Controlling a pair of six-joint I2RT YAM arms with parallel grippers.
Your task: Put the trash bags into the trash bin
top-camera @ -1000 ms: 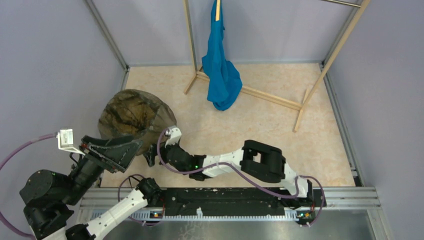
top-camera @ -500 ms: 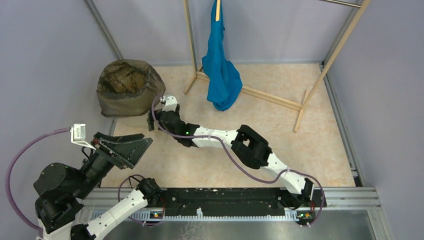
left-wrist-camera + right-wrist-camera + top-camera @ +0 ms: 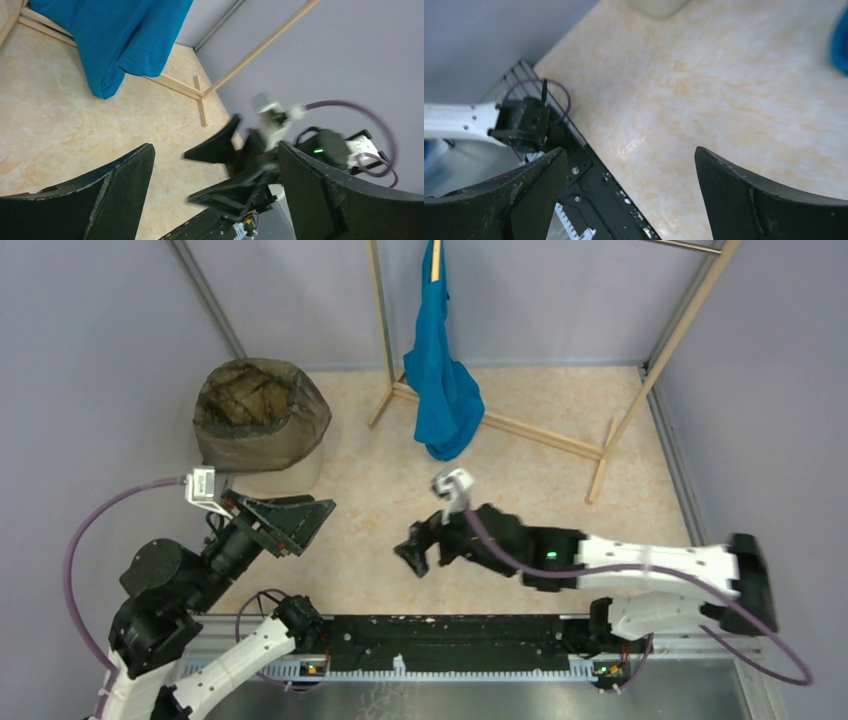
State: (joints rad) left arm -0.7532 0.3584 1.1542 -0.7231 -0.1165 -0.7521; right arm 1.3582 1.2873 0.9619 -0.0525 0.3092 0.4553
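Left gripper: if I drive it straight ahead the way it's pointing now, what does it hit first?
Probably the right gripper: it sits centred between the open fingers of the left gripper in the left wrist view. Height is hard to judge, so it might pass above.

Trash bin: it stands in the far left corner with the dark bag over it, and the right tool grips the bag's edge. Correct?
No. The right tool is open, empty and apart from the trash bag; the top external view shows it. The bag does cover the trash bin in the far left corner.
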